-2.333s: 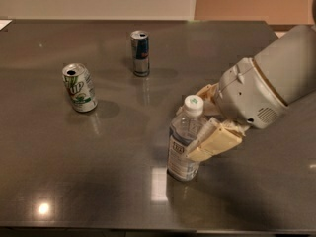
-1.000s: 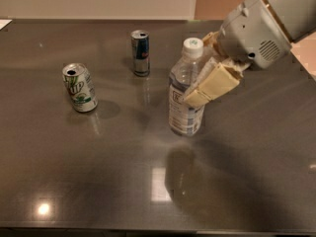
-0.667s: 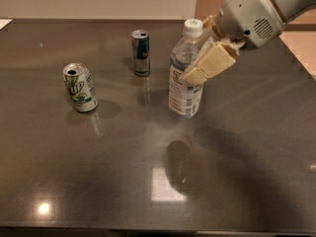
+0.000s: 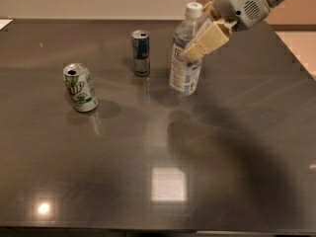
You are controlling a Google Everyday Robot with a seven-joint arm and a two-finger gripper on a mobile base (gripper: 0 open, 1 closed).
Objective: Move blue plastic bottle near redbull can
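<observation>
Tool (image 4: 192,43), at upper right, is pinched on the bottle (image 4: 183,73), held just right of the redbull can (image 4: 141,53); an upright 7UP can (image 4: 80,88) is set farther left.

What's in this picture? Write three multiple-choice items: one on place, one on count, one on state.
1. Where is the clear bluish plastic bottle with white cap, relative to the slim blue-and-silver metal can, in the camera view? A left B right C atop it
2. How many metal cans are on the dark table? A one B two C three
3. The robot's gripper is: A open, empty B shut on the bottle C shut on a can
1 B: bottle is rightward. 2 B: the slim can plus a wider white-and-green can. 3 B: its beige fingers clasp the bottle, upper right of view.
</observation>
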